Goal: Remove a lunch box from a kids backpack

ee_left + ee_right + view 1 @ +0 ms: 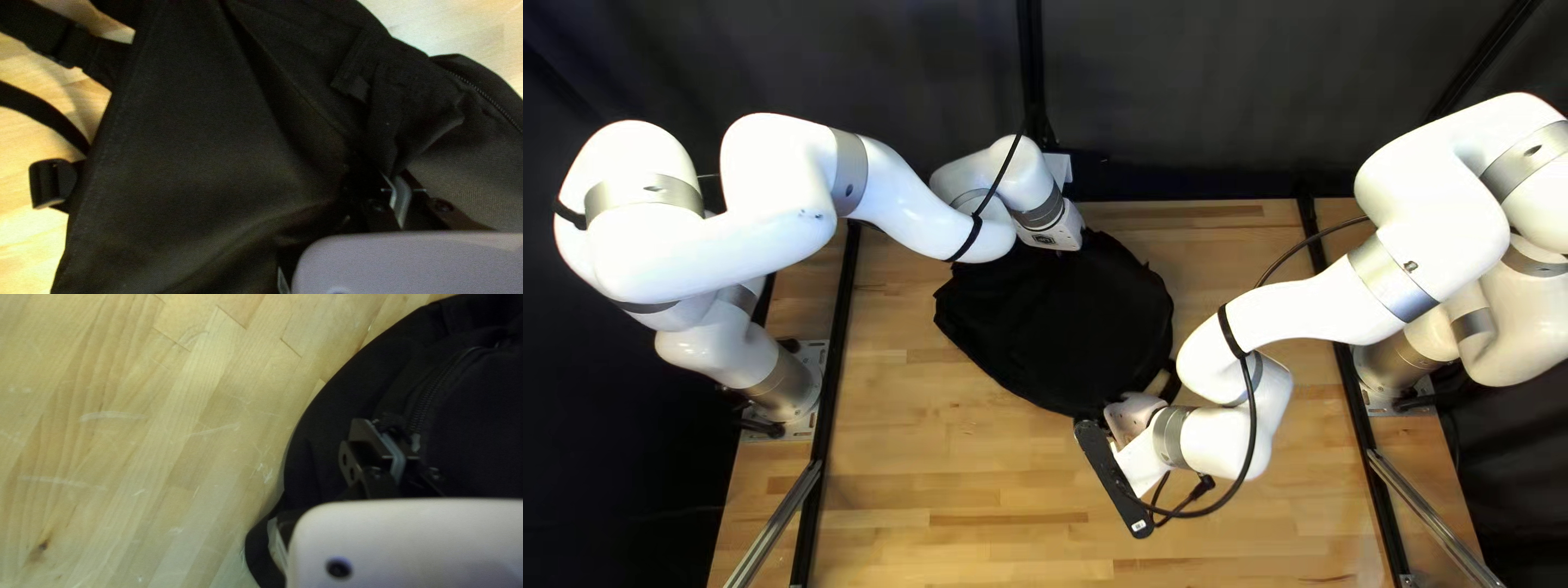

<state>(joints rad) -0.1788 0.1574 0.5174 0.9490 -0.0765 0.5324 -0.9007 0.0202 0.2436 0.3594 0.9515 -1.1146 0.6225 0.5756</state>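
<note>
A black backpack point(1056, 316) lies on the table. My left gripper point(1053, 225) is at its far edge, its fingertips hidden by the wrist in the top left view. My right gripper point(1133, 419) is at the near edge. In the left wrist view, my left gripper point(396, 177) is shut on a raised fold of the backpack point(190, 136), with an open-looking crease running toward it. In the right wrist view, my right gripper point(395, 438) is shut on the backpack's black material beside a zipper point(430, 400). No lunch box shows.
Bare wooden table point(958, 479) surrounds the backpack. Straps and a buckle point(53, 182) lie beside it. Black rails run along both sides of the table, and a dark curtain point(1198, 98) hangs behind. A cable loops around my right arm's wrist.
</note>
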